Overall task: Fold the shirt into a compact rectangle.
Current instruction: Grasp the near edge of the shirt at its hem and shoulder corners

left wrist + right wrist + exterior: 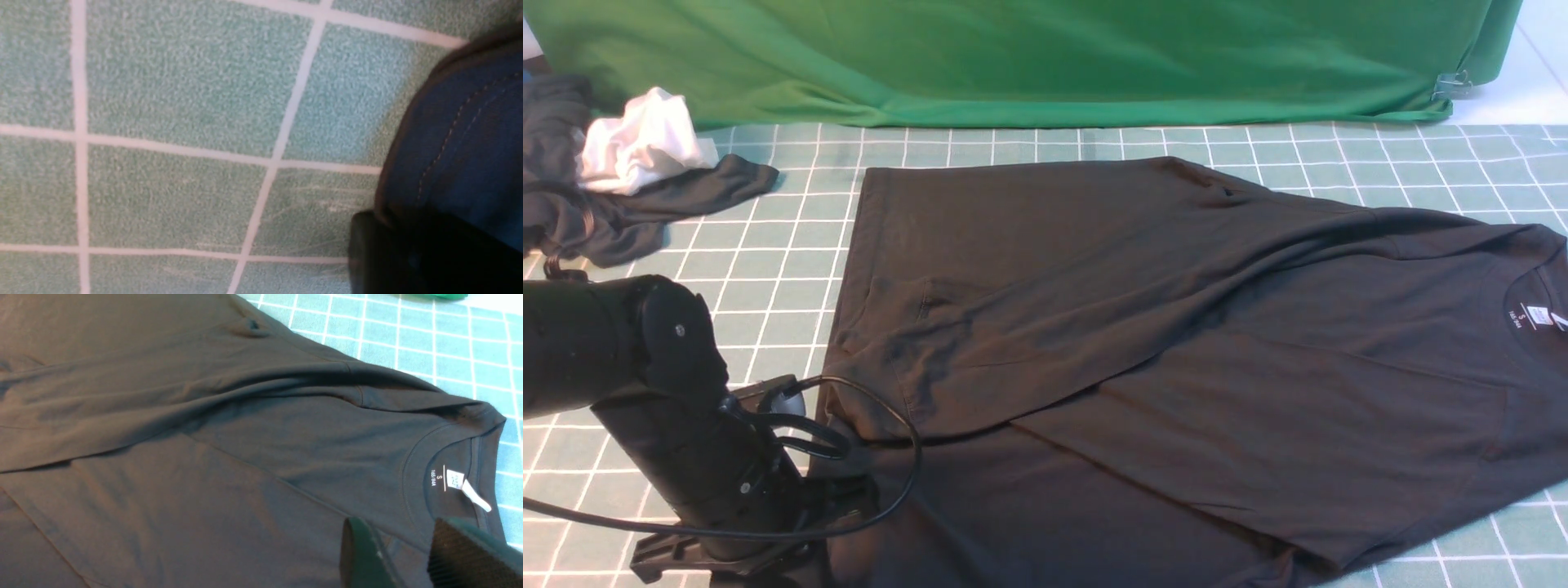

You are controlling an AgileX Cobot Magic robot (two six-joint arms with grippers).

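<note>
The black shirt (1176,343) lies spread on the green grid mat (768,269), hem to the left and collar to the right, with a broad fold running diagonally across its body. Its white neck label (1538,316) shows inside the collar; the chest print is hidden. My left gripper (840,488) sits low at the shirt's near-left hem corner. In the left wrist view the stitched hem (461,134) runs into its dark fingers (408,253), which are closing on it. My right gripper (404,526) hovers part open, high up and out of the front view.
A smaller dark garment (605,220) bunched with a white cloth (637,147) lies at the far left. A green backdrop cloth (1013,57) hangs along the back edge, held by a metal clip (1454,83). The left arm's cable (907,490) loops over the shirt's edge.
</note>
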